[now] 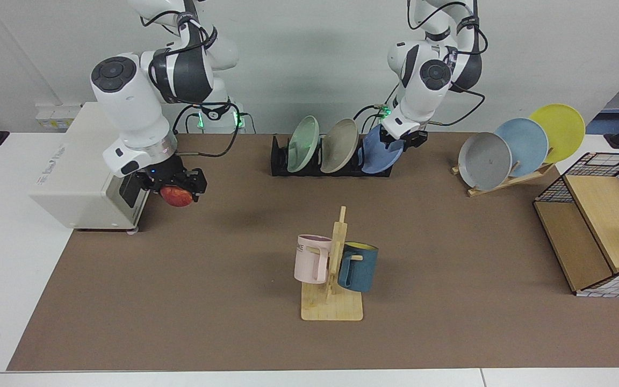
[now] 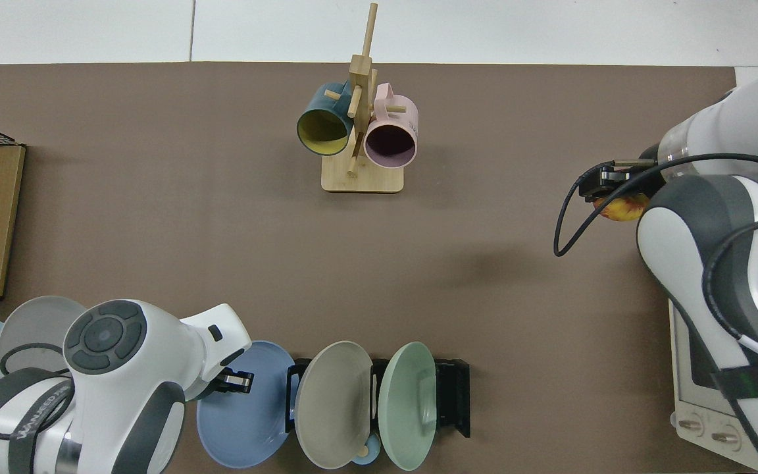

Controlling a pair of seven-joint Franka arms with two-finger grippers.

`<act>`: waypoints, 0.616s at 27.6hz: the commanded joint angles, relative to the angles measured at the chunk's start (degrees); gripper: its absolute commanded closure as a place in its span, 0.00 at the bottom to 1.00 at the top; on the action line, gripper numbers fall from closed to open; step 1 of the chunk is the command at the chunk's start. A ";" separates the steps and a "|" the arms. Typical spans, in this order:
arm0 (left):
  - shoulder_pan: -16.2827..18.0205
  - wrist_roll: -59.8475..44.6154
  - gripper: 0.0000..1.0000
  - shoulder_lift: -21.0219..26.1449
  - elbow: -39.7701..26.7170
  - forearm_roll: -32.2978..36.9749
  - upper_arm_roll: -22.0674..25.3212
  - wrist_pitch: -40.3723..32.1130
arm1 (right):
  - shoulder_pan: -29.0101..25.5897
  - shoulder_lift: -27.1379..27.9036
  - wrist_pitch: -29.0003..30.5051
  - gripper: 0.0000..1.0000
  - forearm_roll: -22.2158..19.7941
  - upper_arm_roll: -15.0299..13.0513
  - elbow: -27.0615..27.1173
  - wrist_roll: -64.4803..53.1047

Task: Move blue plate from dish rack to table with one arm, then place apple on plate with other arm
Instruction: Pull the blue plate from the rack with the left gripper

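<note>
The blue plate (image 1: 379, 156) (image 2: 247, 411) stands on edge in the end slot of the black dish rack (image 1: 280, 161) (image 2: 458, 395), nearest the left arm. My left gripper (image 1: 405, 138) (image 2: 235, 380) is down at the plate's upper rim. Over the table (image 1: 234, 322) near the white box, my right gripper (image 1: 177, 189) (image 2: 610, 192) hangs shut on the red apple (image 1: 177, 197) (image 2: 619, 209), which shows a yellow patch from above.
A beige plate (image 1: 339, 145) and a green plate (image 1: 303, 144) fill the rack's other slots. A mug tree (image 1: 332, 269) stands mid-table. A wooden stand with grey, pale blue and yellow plates (image 1: 503, 156), a wire basket (image 1: 599, 226) and a white box (image 1: 84, 172) line the sides.
</note>
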 commanded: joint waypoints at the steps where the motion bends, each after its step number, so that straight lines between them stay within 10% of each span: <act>1: 0.23 0.88 1.00 -1.71 2.42 -0.44 0.22 -3.45 | -0.62 -0.21 -1.26 1.00 0.52 0.29 0.38 -0.81; 17: 1.02 0.53 1.00 -0.75 14.90 7.38 2.67 -11.20 | -0.62 -0.12 -1.09 1.00 0.52 0.20 0.47 -0.81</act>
